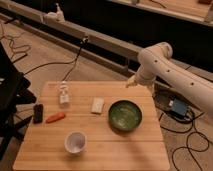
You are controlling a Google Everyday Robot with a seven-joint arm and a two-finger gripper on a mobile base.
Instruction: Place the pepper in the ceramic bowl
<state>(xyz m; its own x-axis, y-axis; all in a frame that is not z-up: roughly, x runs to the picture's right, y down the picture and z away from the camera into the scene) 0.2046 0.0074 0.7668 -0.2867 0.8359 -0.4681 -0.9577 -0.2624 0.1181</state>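
Note:
The pepper [55, 117] is a small orange-red tapered item lying on the left part of the wooden table [130, 150]. The ceramic bowl [125, 115] is a wide dark green glossy dish on the right part of the table, and it looks empty. My gripper [131, 82] hangs from the white arm [170, 70] above the table's far right edge, just behind the bowl and far from the pepper. It holds nothing that I can see.
A black rectangular block [37, 113] lies left of the pepper. A small clear bottle [63, 93] stands behind it. A white flat packet [97, 105] lies mid-table. A white cup [75, 142] stands near the front. Cables and a blue box [178, 107] lie on the floor.

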